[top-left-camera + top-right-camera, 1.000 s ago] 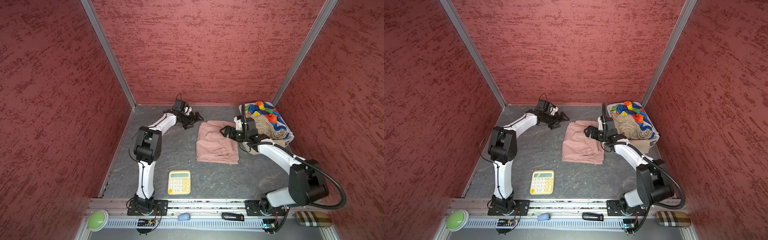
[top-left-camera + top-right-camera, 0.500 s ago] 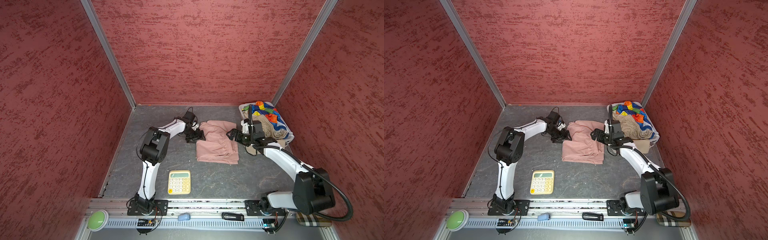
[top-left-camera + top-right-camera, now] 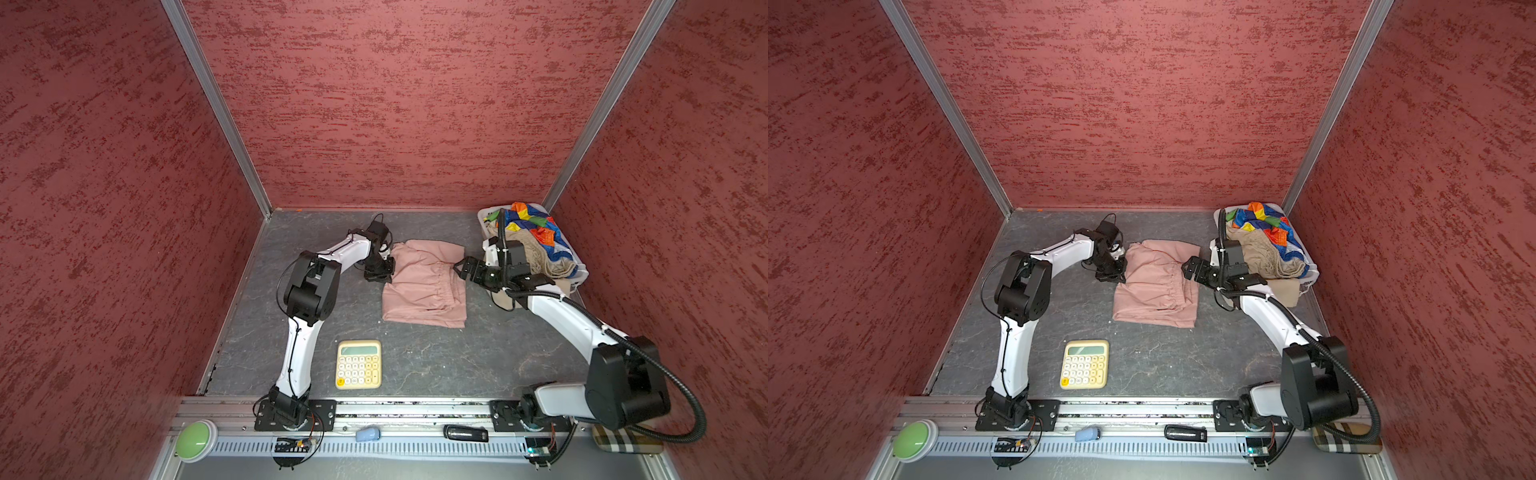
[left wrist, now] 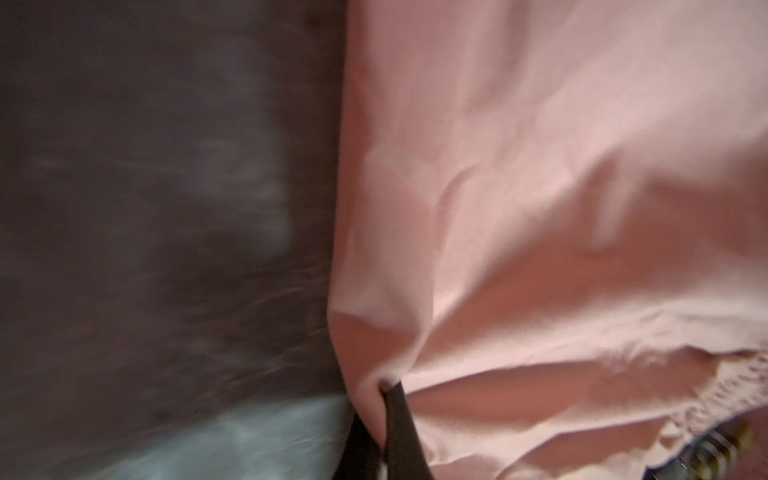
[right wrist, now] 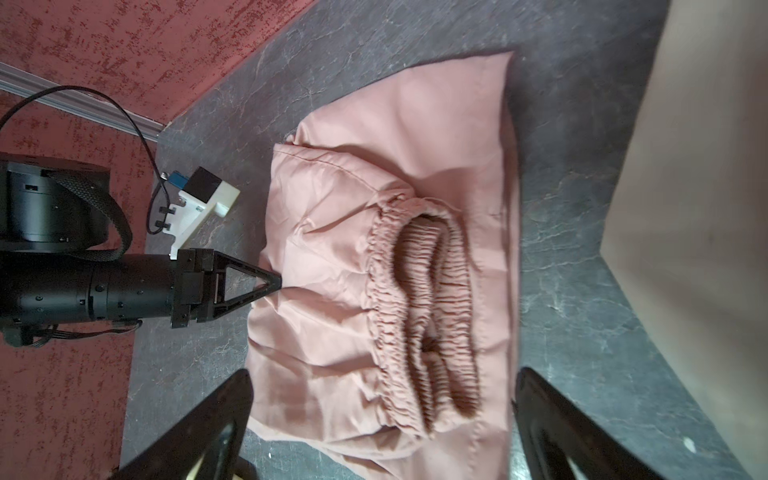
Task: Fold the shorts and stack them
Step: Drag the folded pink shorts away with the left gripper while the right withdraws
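Note:
The dusty pink shorts (image 3: 424,282) (image 3: 1156,284) lie loosely folded mid-table, their gathered waistband (image 5: 424,316) facing up. My left gripper (image 3: 388,275) (image 3: 1121,275) (image 5: 276,284) is at their left edge, shut on a pinch of pink fabric (image 4: 384,399). At the shorts' right edge my right gripper (image 3: 459,268) (image 3: 1187,268) (image 5: 382,415) hangs open, its fingers (image 5: 224,415) wide apart over the waistband end and holding nothing. The beige shorts (image 3: 536,253) and the rainbow shorts (image 3: 528,220) are heaped in the white basket (image 3: 582,272).
A yellow calculator (image 3: 358,364) lies near the front, left of centre. Beige fabric (image 3: 507,297) hangs down beside the basket, behind my right wrist. On the front rail are a green button (image 3: 195,435), a small blue object (image 3: 368,434) and a black object (image 3: 465,433). Red walls enclose three sides.
My left gripper swung from the back of the table to the pink shorts' left edge and shut on the fabric. The right gripper shifted slightly right and stayed open.

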Action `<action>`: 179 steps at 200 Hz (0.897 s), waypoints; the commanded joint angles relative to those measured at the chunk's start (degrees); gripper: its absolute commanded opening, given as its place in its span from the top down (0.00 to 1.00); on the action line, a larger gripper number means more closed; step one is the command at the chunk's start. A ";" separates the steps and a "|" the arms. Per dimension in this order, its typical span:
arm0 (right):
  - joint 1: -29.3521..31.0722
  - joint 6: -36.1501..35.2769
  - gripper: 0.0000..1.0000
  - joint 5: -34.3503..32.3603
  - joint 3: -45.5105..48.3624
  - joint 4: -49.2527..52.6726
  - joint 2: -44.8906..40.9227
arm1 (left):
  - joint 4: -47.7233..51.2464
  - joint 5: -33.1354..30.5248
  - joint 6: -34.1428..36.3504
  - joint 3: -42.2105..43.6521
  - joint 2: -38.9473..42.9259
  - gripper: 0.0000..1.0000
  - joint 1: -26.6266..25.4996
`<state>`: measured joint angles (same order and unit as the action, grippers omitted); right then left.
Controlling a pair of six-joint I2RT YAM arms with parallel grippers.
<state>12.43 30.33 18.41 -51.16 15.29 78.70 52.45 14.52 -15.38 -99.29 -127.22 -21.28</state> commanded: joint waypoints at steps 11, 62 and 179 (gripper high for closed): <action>2.79 0.70 0.01 1.20 -3.80 -3.32 2.32 | 10.40 -26.09 7.95 -6.02 2.79 1.00 6.58; 11.17 1.05 0.01 2.02 -12.34 -7.23 13.34 | 7.00 -46.28 21.54 -8.41 0.84 1.00 17.24; 11.54 -4.93 0.01 5.45 -31.61 0.51 27.92 | 1.33 -45.05 27.55 -31.55 -14.82 1.00 31.07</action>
<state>25.12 27.62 23.35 -80.66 13.37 106.15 52.82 -30.68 11.42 -128.14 -139.15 8.40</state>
